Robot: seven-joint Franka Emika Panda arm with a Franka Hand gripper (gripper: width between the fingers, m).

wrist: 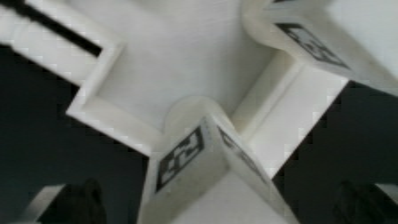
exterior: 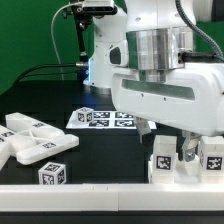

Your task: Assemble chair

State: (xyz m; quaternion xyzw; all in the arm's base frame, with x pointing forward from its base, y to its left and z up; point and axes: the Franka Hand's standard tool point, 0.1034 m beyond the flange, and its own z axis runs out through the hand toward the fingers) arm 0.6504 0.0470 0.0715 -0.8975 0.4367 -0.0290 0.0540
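White chair pieces with black-and-white tags stand at the exterior view's lower right: one tagged post (exterior: 163,160) and another (exterior: 211,158). My gripper (exterior: 186,150) is lowered between and over them, its body above the assembly. In the wrist view a white ridged piece with a tag (wrist: 192,150) rises very close between my dark fingers (wrist: 68,205), joined to flat white panels (wrist: 160,70) behind it. The gripper (wrist: 217,212) looks open, with dark gaps on both sides of the piece. More loose chair parts (exterior: 28,140) and a tagged block (exterior: 53,173) lie at the left.
The marker board (exterior: 104,118) lies flat on the black table behind the gripper. A white ledge (exterior: 90,196) runs along the front edge. A green backdrop and cables stand at the back.
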